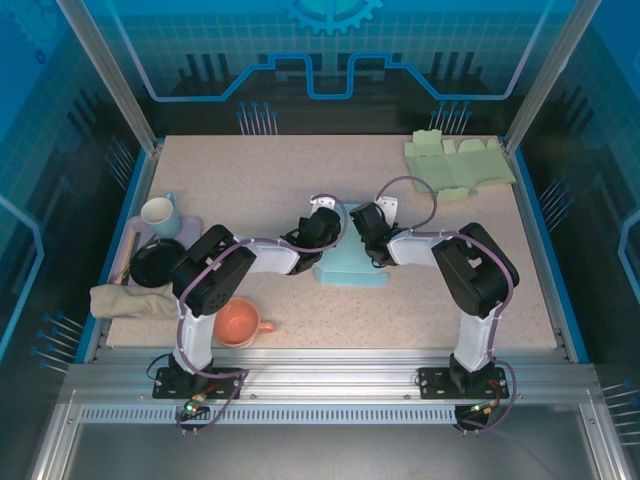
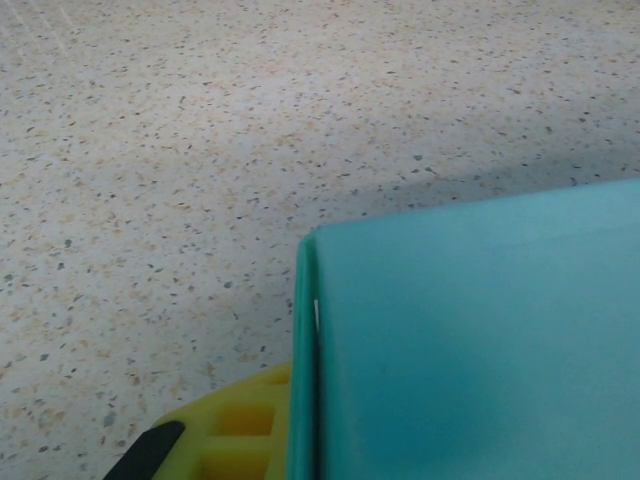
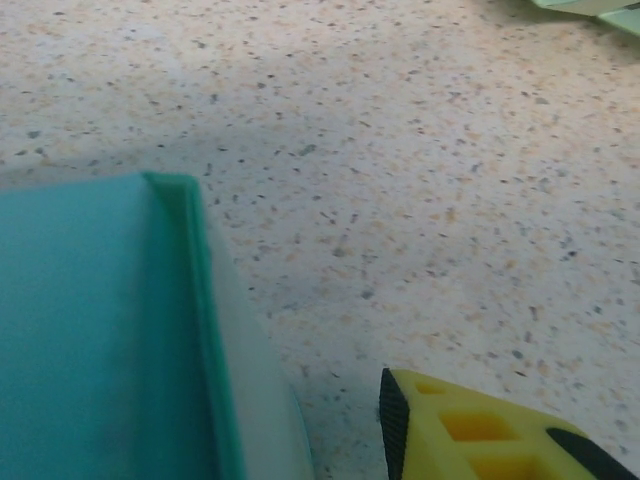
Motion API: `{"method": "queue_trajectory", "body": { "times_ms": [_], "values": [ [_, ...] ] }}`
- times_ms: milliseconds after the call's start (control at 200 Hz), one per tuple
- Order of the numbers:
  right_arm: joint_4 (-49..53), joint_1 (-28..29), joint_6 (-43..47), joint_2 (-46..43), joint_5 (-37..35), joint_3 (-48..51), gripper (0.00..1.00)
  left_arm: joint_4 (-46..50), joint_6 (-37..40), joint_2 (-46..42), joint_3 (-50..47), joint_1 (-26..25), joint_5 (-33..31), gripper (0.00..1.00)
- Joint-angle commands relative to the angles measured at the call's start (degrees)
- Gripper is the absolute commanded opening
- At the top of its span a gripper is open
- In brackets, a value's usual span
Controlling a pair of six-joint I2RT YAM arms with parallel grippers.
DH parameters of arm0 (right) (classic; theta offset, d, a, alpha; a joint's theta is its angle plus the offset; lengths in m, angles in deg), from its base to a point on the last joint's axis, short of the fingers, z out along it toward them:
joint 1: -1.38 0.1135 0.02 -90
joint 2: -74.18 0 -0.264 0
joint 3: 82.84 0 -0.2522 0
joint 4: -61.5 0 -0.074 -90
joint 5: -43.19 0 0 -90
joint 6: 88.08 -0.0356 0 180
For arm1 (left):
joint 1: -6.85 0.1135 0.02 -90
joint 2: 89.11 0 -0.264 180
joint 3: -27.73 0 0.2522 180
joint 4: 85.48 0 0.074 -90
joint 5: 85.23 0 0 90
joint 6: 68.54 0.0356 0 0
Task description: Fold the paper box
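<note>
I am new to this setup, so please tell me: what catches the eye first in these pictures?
A teal box sits at the centre of the table, with the left gripper and right gripper meeting over it. Flat green sheets lie in the far right corner, and an orange mug stands at the near left.

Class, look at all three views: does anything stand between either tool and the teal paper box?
Nothing visible does. The left tool and the right tool are both at the teal paper box, mid-table; the green cardboard lies far back.
</note>
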Motion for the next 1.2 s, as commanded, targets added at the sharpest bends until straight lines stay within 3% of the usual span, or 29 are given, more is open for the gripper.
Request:
{"method": "queue_trajectory", "body": {
  "times_ms": [0, 160, 455, 555, 785, 1190],
  "values": [
    [6.45, -1.69, -2.77, -0.31, -11.03, -0.17, 0.36, 5.67, 0.81, 1.54, -0.19, 1.73, -4.71, 0.12],
    [-7.43, -1.89, 3.51, -2.89, 5.79, 4.57, 0.41, 5.9, 0.88, 1.65, -0.11, 1.82, -4.69, 0.12],
    [-8.36, -1.8, 3.42, -12.55, 26.45, 7.7, 0.56, 6.81, 0.92, 1.97, 0.68, 1.87, -4.69, 0.12],
    [-6.1, -1.25, 2.48, -18.37, 26.04, 10.23, 0.58, 7.05, 0.91, 2.02, 0.91, 1.8, -4.69, 0.12],
    [1.65, -1.12, 4.62, -26.46, 16.17, 11.76, 0.58, 7.24, 0.79, 2.04, 0.95, 1.81, -4.66, 0.11],
    [-0.8, -7.19, 3.64, -18.54, 26.59, 6.22, 0.51, 6.67, 1.4, 1.98, 0.77, 1.81, -4.01, 0.12]
  ]
}}
